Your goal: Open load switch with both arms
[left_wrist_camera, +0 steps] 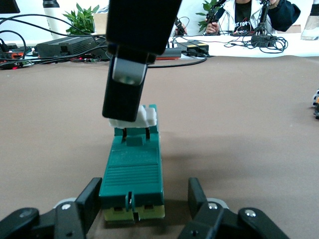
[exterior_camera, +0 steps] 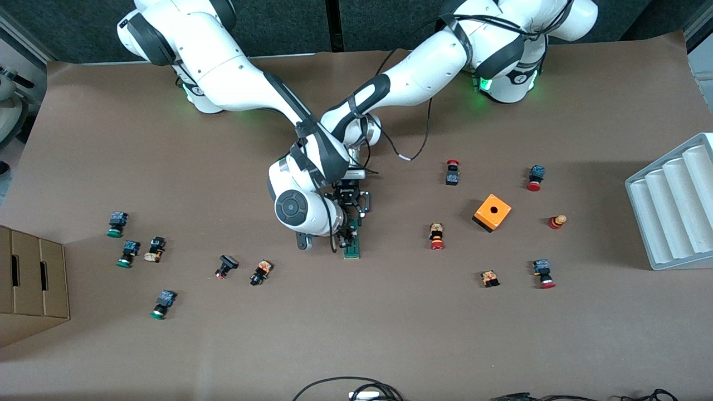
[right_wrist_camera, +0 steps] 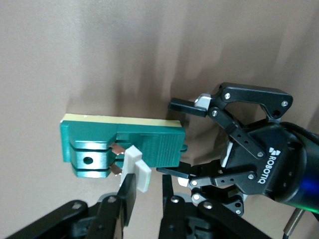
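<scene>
The dark-green load switch [exterior_camera: 352,249] [left_wrist_camera: 132,174] [right_wrist_camera: 144,139] lies flat in the middle of the table, and its white end piece [left_wrist_camera: 148,117] [right_wrist_camera: 137,167] is tipped up. My left gripper [exterior_camera: 352,220] [left_wrist_camera: 144,186] [right_wrist_camera: 166,138] straddles the switch's body at the end farther from the front camera. Its jaws are open: one finger rests against the body and a strip of table shows beside the other. My right gripper [exterior_camera: 345,239] [right_wrist_camera: 148,181] comes down on the white end piece, which sits between its narrow-set fingers [left_wrist_camera: 124,94].
Red- and green-capped push buttons are scattered toward both ends of the table. An orange cube [exterior_camera: 492,212] stands toward the left arm's end, with a white ribbed tray [exterior_camera: 677,200] at that edge. A cardboard box [exterior_camera: 30,278] is at the right arm's end. Cables [exterior_camera: 356,390] lie at the edge nearest the front camera.
</scene>
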`<state>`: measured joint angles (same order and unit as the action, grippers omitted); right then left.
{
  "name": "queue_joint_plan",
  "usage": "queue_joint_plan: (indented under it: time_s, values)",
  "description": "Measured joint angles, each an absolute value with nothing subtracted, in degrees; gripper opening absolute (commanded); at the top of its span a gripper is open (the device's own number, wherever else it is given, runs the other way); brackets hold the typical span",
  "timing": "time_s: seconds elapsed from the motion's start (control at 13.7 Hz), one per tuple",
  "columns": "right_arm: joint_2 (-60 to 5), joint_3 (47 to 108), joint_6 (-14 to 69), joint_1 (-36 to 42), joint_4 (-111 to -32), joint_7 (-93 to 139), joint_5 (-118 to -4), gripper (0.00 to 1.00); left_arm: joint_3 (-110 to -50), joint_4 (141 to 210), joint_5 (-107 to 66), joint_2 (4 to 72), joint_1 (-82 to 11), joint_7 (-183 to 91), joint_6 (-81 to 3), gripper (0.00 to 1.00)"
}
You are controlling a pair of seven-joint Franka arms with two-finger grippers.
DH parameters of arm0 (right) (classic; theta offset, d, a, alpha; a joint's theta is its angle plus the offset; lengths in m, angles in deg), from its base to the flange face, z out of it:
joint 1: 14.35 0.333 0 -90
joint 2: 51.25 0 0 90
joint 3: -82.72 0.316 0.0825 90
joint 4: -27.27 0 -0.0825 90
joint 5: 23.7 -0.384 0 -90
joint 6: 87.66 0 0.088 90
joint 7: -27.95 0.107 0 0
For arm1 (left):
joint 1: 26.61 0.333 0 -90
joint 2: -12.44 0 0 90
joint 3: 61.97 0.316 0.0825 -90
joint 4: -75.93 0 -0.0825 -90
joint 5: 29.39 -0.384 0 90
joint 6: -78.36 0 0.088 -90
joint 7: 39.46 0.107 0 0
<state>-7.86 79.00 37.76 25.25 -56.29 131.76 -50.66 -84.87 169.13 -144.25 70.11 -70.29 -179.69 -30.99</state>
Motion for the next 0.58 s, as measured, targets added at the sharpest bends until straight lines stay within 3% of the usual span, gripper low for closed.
queue_joint_plan:
  time_s: [0.58]
  values:
    - [-7.8, 79.0, 39.2, 25.8, -57.5, 131.8, -49.4, 0.29, -84.9, 169.1, -144.3, 70.1, -70.3, -179.7, -31.0, 0.77]
